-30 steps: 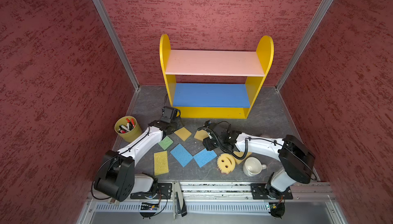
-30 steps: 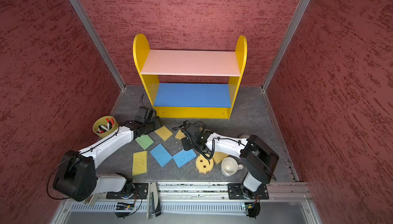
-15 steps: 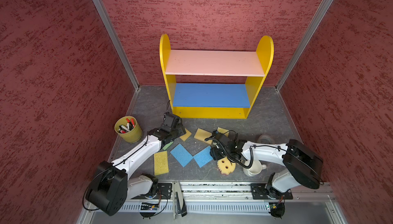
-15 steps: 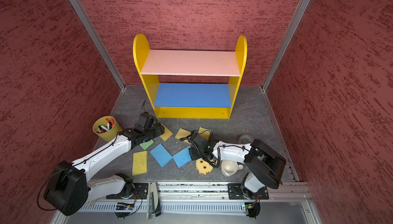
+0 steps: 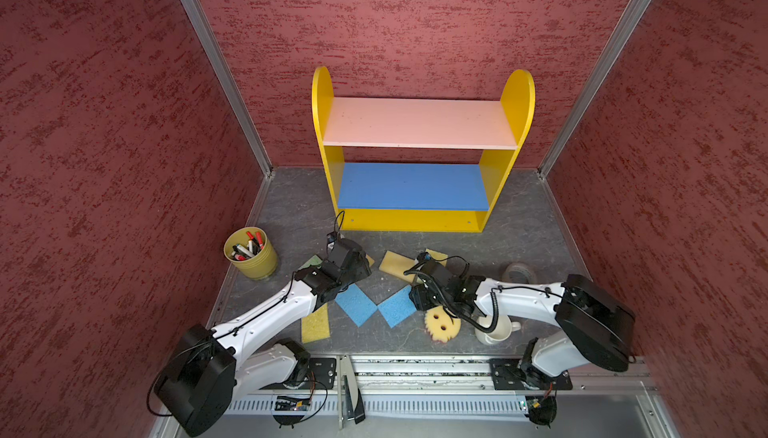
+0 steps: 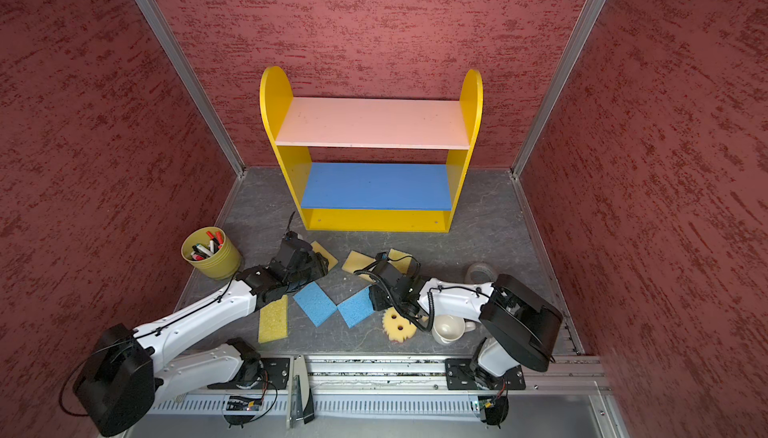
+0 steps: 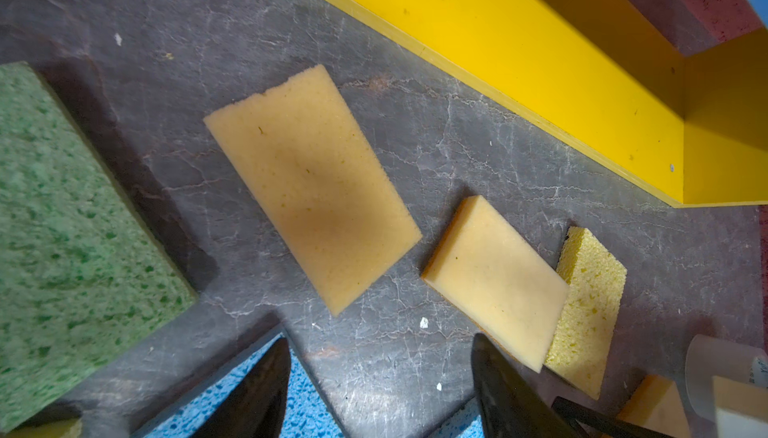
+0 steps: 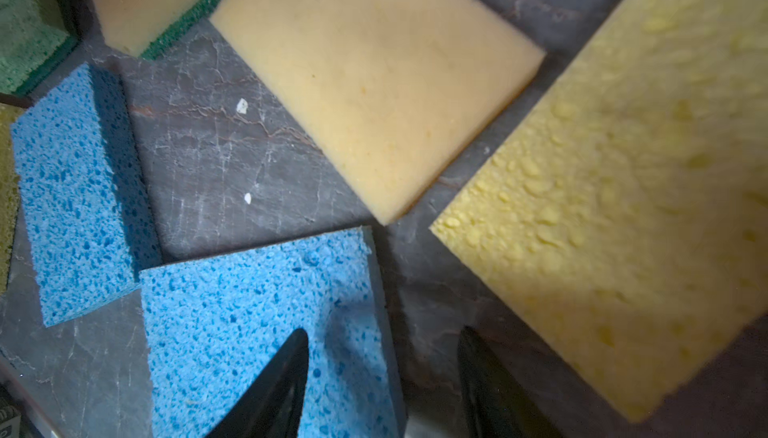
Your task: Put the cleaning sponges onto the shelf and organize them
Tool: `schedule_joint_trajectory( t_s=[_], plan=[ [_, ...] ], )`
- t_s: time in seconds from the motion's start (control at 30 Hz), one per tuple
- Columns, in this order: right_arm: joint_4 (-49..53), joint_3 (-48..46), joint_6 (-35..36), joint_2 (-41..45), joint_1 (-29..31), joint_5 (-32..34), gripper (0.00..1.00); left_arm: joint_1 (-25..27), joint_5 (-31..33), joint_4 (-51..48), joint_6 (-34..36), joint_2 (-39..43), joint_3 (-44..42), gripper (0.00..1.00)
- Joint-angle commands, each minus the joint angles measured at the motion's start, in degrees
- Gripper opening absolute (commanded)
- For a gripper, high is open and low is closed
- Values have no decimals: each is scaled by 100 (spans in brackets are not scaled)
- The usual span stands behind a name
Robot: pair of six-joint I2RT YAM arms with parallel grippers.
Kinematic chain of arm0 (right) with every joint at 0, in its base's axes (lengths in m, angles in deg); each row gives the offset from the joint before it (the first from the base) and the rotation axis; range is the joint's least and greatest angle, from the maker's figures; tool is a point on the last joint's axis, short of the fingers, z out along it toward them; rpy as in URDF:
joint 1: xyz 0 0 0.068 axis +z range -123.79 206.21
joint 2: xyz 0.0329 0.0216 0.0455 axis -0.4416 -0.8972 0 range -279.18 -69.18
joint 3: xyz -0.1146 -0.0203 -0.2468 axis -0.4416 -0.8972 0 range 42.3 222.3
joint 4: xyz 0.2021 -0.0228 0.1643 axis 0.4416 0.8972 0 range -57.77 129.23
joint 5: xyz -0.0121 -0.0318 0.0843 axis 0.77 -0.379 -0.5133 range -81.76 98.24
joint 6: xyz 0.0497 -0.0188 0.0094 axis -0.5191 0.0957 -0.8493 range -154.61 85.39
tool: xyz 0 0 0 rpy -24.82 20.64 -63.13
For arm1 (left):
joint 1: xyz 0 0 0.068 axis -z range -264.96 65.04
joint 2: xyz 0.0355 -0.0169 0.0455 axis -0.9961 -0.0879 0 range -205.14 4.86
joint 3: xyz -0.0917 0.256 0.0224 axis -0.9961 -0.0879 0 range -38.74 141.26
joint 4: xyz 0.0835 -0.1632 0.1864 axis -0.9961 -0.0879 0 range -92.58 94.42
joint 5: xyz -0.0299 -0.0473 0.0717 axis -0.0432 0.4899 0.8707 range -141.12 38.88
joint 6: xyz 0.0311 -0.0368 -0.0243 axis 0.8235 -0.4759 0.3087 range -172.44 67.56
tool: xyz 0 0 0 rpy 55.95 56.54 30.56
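Lying closest to the front edge of the grey surface (image 5: 519, 215) are a long yellow sponge (image 5: 316, 323), the round smiley-face sponge (image 5: 441, 323) and a white mug (image 5: 494, 329). The mug sits just beside the smiley one, on its right-edge side. Behind them, near the middle, a blue sponge (image 5: 356, 303) and a second blue sponge (image 5: 397, 299) meet corner to corner.

The right gripper (image 8: 382, 390) hangs over that second blue sponge with its jaws parted and nothing between them. The left gripper (image 7: 378, 390) is spread wide and also empty, over bare surface between the first blue sponge and a tan sponge (image 7: 311, 190), with a green sponge (image 7: 62, 228) off to one side.

Farther back, another tan sponge (image 7: 494, 282) touches a porous yellow sponge (image 7: 590, 307). A yellow marker cup (image 5: 251, 257) stands near the left edge. The shelf (image 5: 419, 124) stands at the back edge, and every sponge in view lies on the surface in front of it.
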Motion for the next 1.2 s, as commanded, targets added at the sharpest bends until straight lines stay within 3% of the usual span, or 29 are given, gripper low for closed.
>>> schedule_joint_trajectory(
  t_s=[0.0, 0.37, 0.67, 0.9, 1.17],
  plan=[
    [413, 196, 103, 458, 26, 426, 60, 101, 250, 194, -180, 11, 90, 69],
    [1916, 437, -42, 1248, -36, 1485, 65, 243, 425, 126, -171, -180, 335, 70],
    [2343, 471, -501, 1420, -100, 939, 63, 242, 198, 272, -31, -595, 566, 70],
    [3508, 521, -740, 1413, -650, 1240, 66, 237, 151, 320, 77, -894, 752, 70],
    [3009, 556, -458, 1350, -1169, 915, 69, 217, 260, 180, 250, -923, 871, 70]
  ],
)
